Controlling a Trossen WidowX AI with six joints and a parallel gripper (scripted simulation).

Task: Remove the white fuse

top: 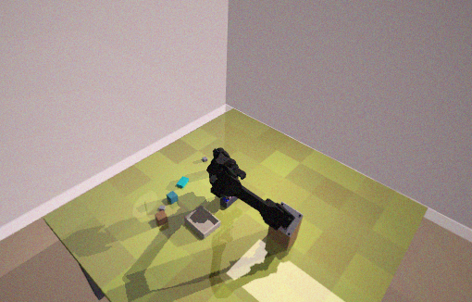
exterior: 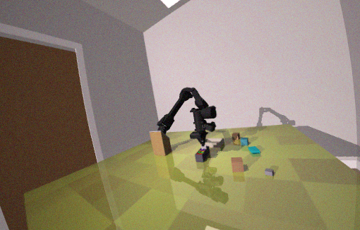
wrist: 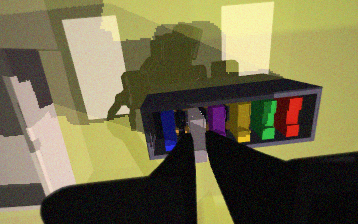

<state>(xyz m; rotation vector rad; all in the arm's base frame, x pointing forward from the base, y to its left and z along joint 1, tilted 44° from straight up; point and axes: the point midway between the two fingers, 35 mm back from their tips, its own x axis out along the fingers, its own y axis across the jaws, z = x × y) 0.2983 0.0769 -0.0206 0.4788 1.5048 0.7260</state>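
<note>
Tray: grey, nothing visible inside | fuse block: blue, purple, yellow, green, red fuses seated in a row | gripper: clenched on white fuse, between blue and purple, over block

No readable text, label, brand, number or sign appears on anything.

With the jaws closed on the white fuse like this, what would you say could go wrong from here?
1. The white fuse sits close between the blue fuse and purple fuse; a tilted pull could brush either one.
2. The gripper hangs low over the fuse block, so sideways drift might hit its wall.
3. The tray lies off to one side; moving across too early could drag the fuse over the block.
</note>
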